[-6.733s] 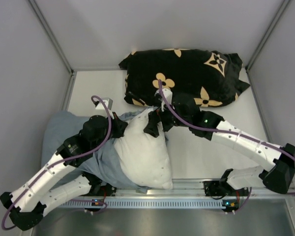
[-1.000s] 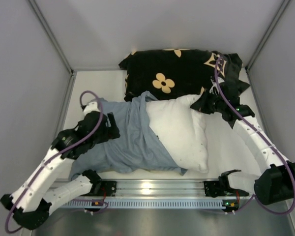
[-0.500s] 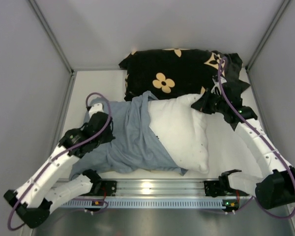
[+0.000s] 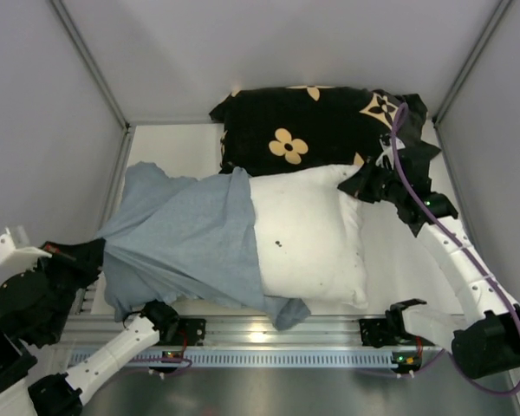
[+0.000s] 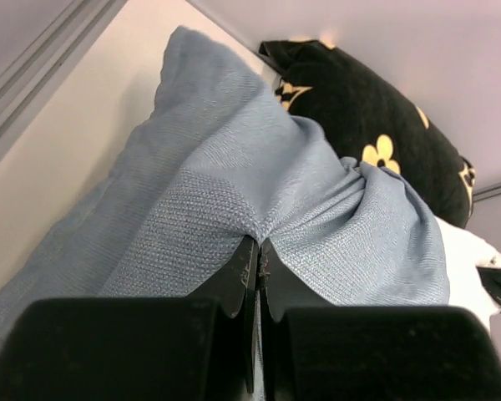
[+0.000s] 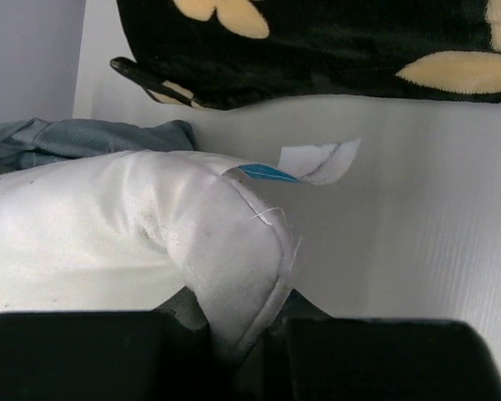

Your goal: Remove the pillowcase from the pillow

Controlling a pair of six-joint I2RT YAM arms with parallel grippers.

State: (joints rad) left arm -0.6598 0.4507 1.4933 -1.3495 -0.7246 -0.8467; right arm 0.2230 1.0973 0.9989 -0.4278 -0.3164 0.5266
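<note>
The grey-blue pillowcase (image 4: 186,238) lies stretched over the left part of the white pillow (image 4: 312,234), whose right half is bare. My left gripper (image 4: 100,251) is at the table's left edge, shut on a pinch of pillowcase (image 5: 259,242) fabric, which bunches at the fingertips. My right gripper (image 4: 364,186) is shut on the pillow's far right corner (image 6: 242,276); a small white and blue tag (image 6: 313,163) sticks out beside that corner.
A black pillow with tan flower shapes (image 4: 321,130) lies at the back, touching the white pillow's far edge. Grey walls close in the left, back and right. A metal rail (image 4: 269,334) runs along the near edge.
My left gripper has shut on the pillowcase and pulled left and toward the near edge, drawing the cover off so that more white pillow shows. The right gripper holds its corner in place.
</note>
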